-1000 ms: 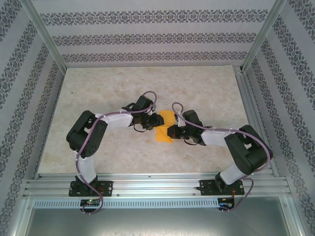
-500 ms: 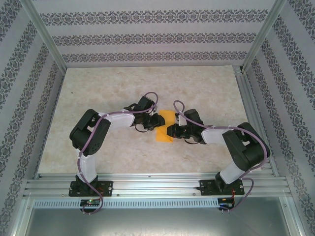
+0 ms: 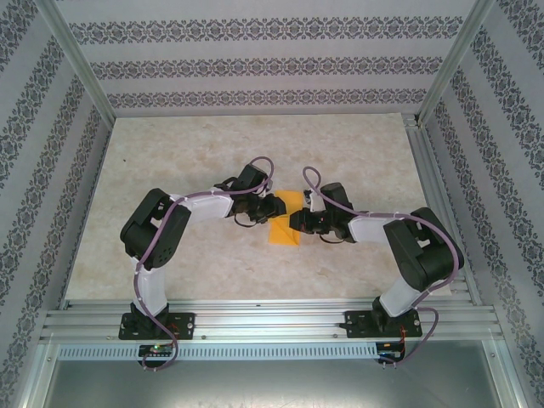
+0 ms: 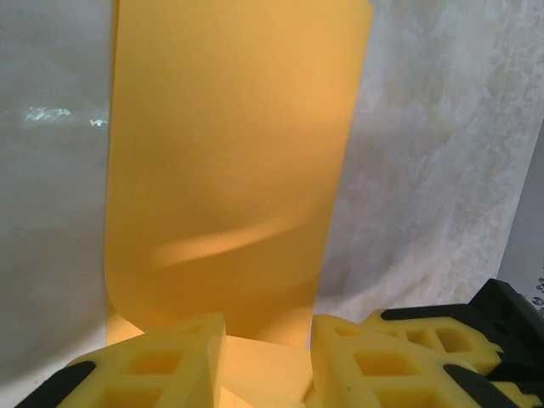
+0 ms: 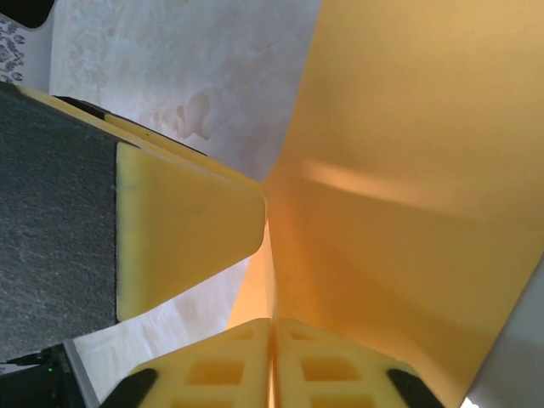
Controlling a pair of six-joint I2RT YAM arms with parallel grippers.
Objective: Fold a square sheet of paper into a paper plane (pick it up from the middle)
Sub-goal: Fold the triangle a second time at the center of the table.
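Left gripper [image 3: 274, 206], jaws part-way apart at the far-left edge of the square sheet of paper [image 3: 283, 232], which lies folded and partly lifted at mid-table [image 3: 212, 153]; right gripper [image 3: 294, 223], jaws closed, pinching its right edge.

right hand [image 5: 272, 330] pinching orange paper [image 5: 408, 212], marbled table [image 5: 187, 68]

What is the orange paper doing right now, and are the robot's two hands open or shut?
paper sheet, folded over and bent up on one side, not yet a plane.
left gripper, open, fingers apart over the sheet's edge.
right gripper, shut, pinching the sheet's edge.
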